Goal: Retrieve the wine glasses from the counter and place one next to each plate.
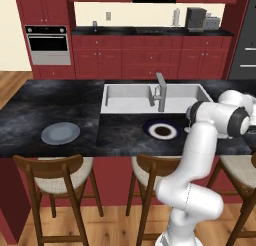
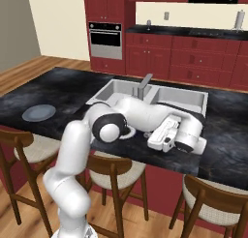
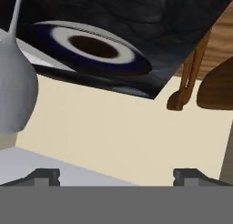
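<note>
A clear greyish wine glass (image 3: 14, 91) shows at the left of the rolled hand view, stem pointing up in the picture. It stands outside my left fingertip (image 3: 45, 175), not between the jaws. My gripper (image 3: 117, 176) is open and holds nothing. Just beyond it a dark blue plate with a white ring (image 3: 91, 48) lies on the black island top (image 1: 50, 102). The same ringed plate (image 1: 162, 130) sits in front of the sink. A flat grey-blue plate (image 1: 60, 133) (image 2: 38, 112) rests at the island's left. The back counter (image 1: 150, 32) runs under the red cabinets.
A double sink (image 1: 130, 97) with a grey faucet (image 1: 161, 90) is set in the island. Wooden stools (image 1: 55, 172) (image 2: 213, 203) line its near edge. My folded arm (image 2: 145, 116) lies low over the island front. A wall oven (image 1: 47, 45) stands at the back left.
</note>
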{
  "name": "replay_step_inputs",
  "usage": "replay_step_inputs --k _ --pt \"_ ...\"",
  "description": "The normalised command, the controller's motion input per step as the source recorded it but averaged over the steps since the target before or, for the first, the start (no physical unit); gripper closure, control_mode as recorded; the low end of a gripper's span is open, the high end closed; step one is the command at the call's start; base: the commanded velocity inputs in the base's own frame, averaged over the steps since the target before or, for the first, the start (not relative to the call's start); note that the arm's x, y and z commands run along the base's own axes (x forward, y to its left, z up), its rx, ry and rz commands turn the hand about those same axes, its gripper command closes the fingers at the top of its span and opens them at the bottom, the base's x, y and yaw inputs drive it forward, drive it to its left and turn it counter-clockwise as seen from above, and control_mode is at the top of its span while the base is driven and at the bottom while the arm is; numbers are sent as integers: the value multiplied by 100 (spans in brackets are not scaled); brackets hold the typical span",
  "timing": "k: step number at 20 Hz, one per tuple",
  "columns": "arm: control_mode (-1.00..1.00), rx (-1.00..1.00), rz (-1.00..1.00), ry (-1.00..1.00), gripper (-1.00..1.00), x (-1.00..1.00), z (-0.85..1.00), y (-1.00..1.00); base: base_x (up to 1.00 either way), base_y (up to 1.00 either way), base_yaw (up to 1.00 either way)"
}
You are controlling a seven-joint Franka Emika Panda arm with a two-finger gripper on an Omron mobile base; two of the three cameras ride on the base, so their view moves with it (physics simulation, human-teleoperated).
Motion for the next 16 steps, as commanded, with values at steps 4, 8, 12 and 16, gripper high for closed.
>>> replay_step_inputs --k 4,8,12,16 --pt "-100 -14 -3 -12 -100 -66 45 98 0 0 0" --pt "-100 -14 -1 -1 -100 -40 47 94 0 0 0" --pt "-100 -11 -1 0 -100 -29 62 71 0 0 0" --pt "-100 -12 -6 0 -100 -24 58 70 0 0 0"
